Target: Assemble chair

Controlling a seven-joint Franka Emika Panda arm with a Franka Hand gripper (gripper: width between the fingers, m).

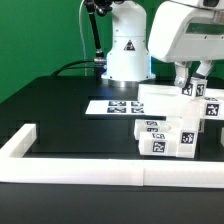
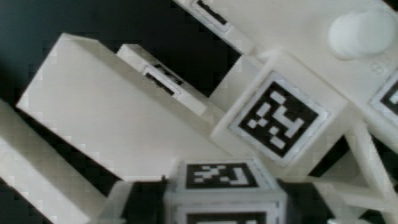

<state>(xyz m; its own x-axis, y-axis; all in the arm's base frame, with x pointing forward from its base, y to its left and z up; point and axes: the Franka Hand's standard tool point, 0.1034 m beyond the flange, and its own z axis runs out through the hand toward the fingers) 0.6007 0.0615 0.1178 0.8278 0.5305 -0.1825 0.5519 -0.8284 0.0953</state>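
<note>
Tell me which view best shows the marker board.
The exterior view: the marker board lies flat on the table, tags visible, behind the chair parts. The wrist view shows close chair parts; a tagged strip at its edge may be the board.

On my remote feed the arm [image 1: 125, 60] is all glossy white rounded shells, small black mark on the lower column, a black joint up top, black cable [image 1: 78, 67] trailing off its base, gripper [image 1: 193, 82] with dark fingers
</note>
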